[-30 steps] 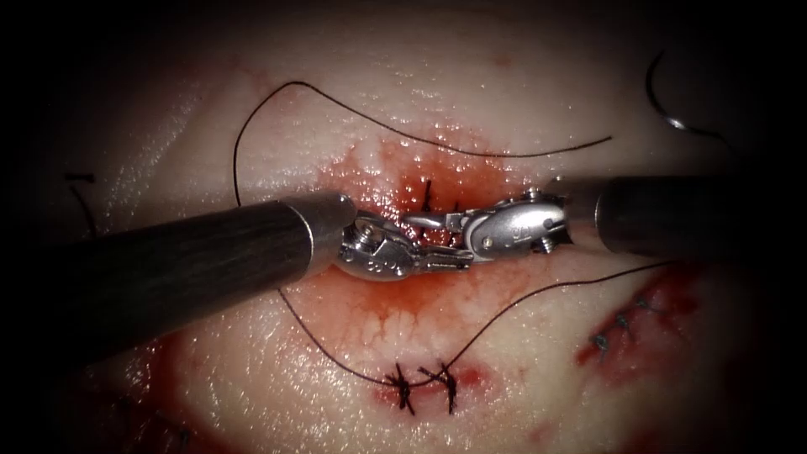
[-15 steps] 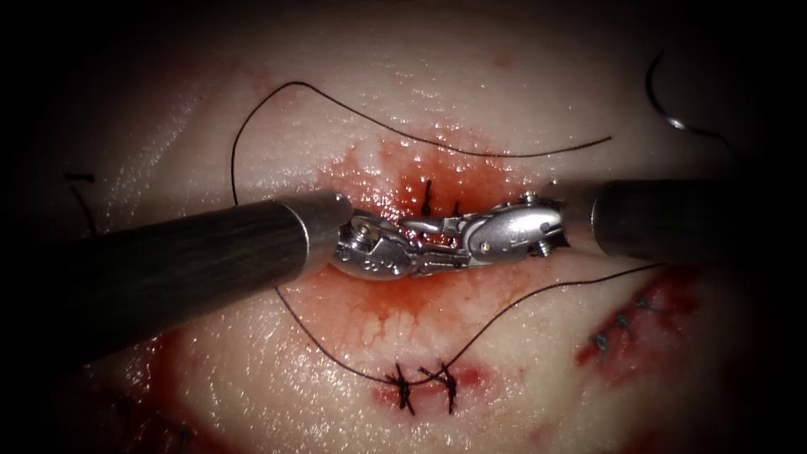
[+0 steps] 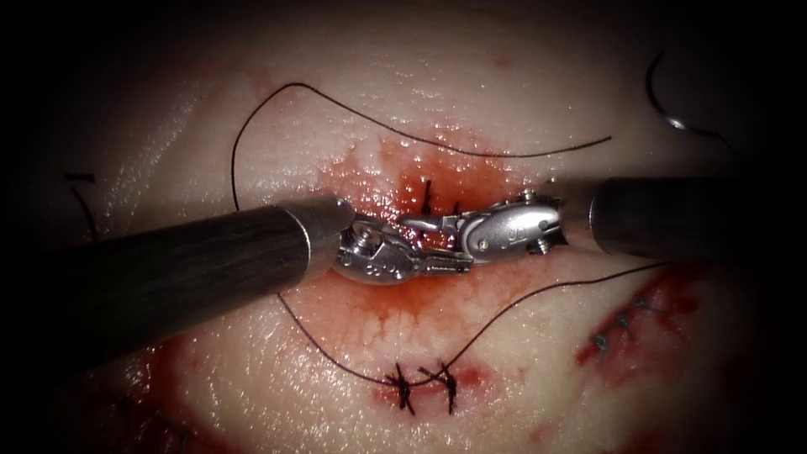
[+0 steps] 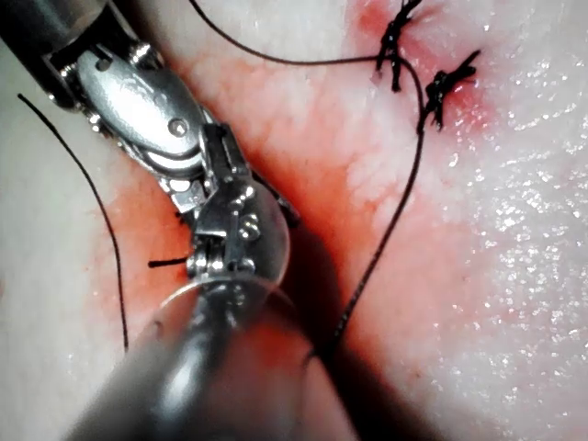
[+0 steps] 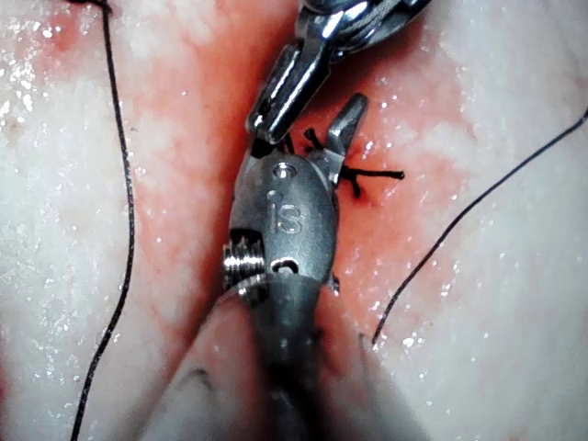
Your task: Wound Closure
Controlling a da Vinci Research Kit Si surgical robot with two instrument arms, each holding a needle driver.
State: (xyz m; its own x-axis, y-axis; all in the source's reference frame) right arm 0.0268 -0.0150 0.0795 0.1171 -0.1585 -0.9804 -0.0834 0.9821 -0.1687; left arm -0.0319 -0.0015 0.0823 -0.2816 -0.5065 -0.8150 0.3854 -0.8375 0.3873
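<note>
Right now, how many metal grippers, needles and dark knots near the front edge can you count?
Grippers: 2, the left gripper and the right gripper, tips meeting over the cut; what they hold is unclear.
Needle: 1, lying loose right of the cut, held by neither.
Dark knots: 2, side by side.
Total: 5.

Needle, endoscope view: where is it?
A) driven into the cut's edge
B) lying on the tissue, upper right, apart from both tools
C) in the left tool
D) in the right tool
B: the needle lies on the tissue at the upper right, well apart from the left tool and the right tool, which meet at the centre.
</note>
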